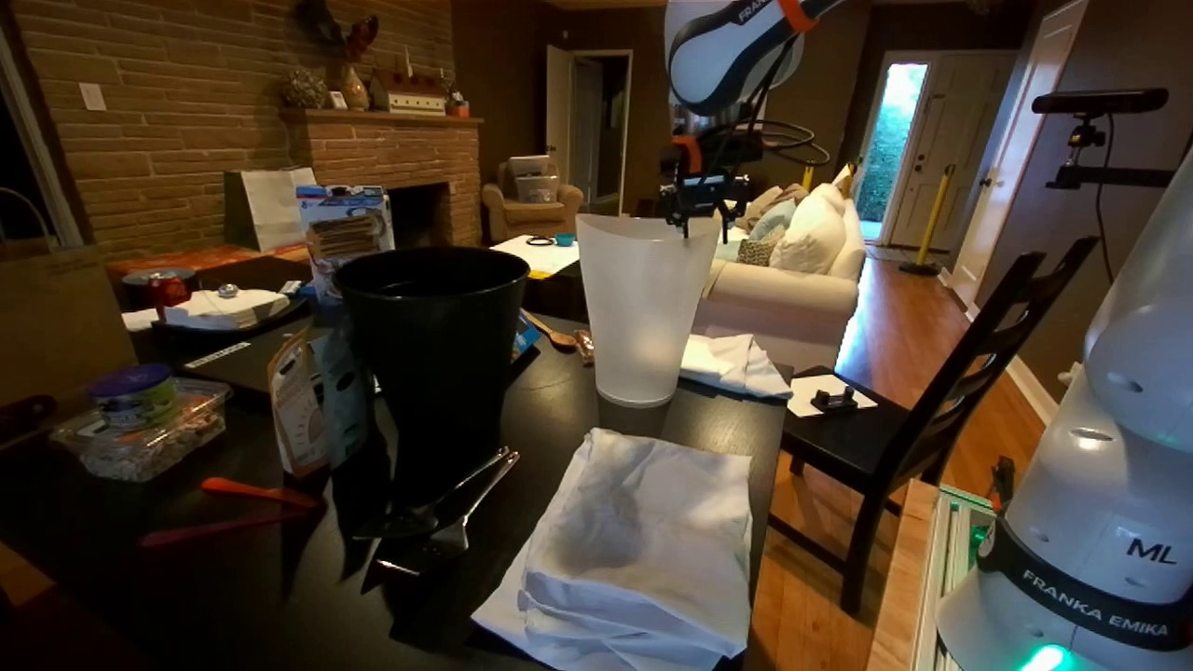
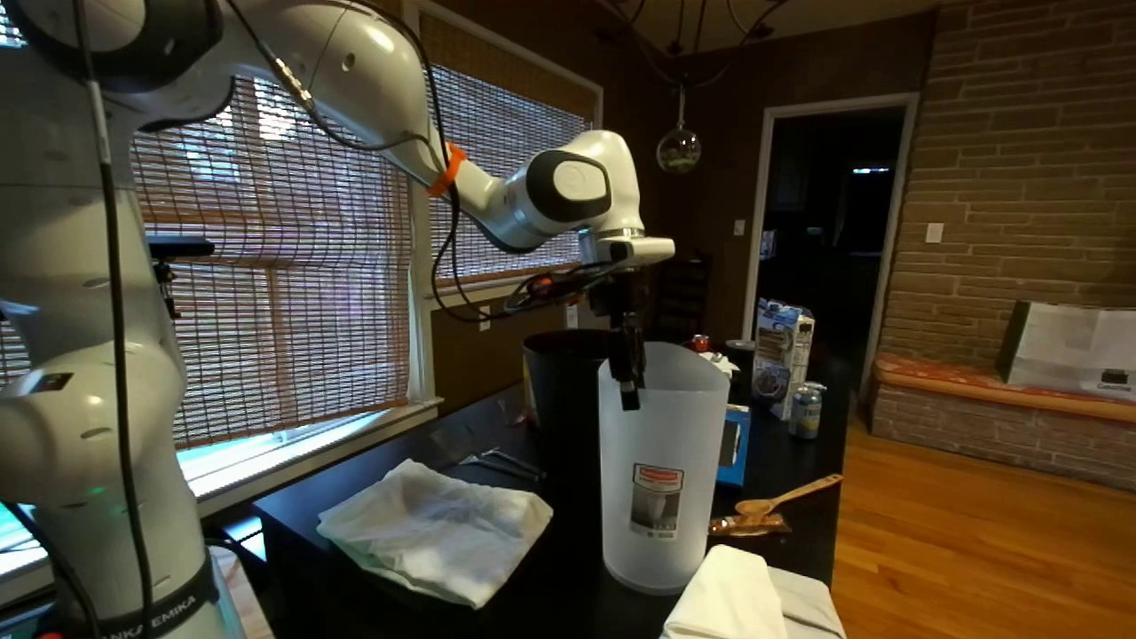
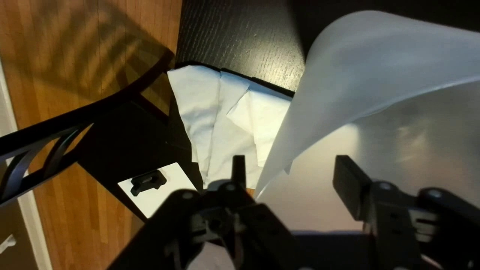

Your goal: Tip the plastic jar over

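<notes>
Presently, translucent plastic jar, upright on black table, Robotiq gripper at its rim, jaws spread apart.

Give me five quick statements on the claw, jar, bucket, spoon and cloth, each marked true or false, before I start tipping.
1. The claw is open at the rim of the plastic jar. True.
2. The jar already lies on its side. False: it stands upright on the black table.
3. A folded white cloth lies on the table. True.
4. The black bucket is upside down. False: it stands with its mouth up.
5. The wooden spoon sticks out of the jar. False: it lies on the table.
</notes>
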You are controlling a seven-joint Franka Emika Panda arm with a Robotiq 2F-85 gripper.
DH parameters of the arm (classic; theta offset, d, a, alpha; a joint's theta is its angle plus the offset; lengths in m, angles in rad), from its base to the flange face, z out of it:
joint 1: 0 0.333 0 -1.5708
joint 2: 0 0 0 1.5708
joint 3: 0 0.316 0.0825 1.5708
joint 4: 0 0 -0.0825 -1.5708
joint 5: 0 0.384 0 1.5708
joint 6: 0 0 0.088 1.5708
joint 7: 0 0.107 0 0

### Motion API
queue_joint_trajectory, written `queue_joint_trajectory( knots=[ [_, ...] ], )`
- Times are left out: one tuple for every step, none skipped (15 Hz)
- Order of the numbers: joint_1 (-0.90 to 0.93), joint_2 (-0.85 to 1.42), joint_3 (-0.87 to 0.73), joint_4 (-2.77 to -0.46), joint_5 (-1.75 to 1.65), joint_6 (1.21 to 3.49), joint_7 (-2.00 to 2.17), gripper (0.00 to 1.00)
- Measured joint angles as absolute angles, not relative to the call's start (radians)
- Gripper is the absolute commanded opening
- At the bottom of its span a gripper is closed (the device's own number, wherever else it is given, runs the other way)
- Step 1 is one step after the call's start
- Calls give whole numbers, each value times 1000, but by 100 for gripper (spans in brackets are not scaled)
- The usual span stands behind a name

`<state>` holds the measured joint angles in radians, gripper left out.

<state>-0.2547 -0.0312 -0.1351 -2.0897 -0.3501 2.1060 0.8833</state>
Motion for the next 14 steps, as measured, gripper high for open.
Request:
queue_joint_trajectory(
  knots=[
    [-254, -29, -139, -2090, -347, 2107, 888, 25],
    [-254, -27, -142, -2090, -346, 2107, 894, 19],
    [-254, -26, -145, -2090, -346, 2107, 900, 11],
    [-254, -24, -147, -2090, -346, 2107, 907, 5],
    [-254, -23, -149, -2090, -346, 2107, 913, 1],
    [-254, -21, -151, -2090, -345, 2108, 920, 0],
    [-254, -19, -152, -2090, -342, 2112, 930, 0],
    [-254, -19, -156, -2089, -336, 2121, 945, 2],
    [-253, -18, -159, -2090, -326, 2123, 951, 1],
    [-253, -18, -162, -2089, -313, 2125, 954, 2],
    [-253, -18, -165, -2088, -295, 2125, 954, 2],
    [-253, -18, -168, -2087, -281, 2125, 954, 2],
    [-253, -18, -171, -2086, -270, 2125, 954, 2],
    [-253, -18, -175, -2085, -261, 2125, 954, 2]
  ],
)
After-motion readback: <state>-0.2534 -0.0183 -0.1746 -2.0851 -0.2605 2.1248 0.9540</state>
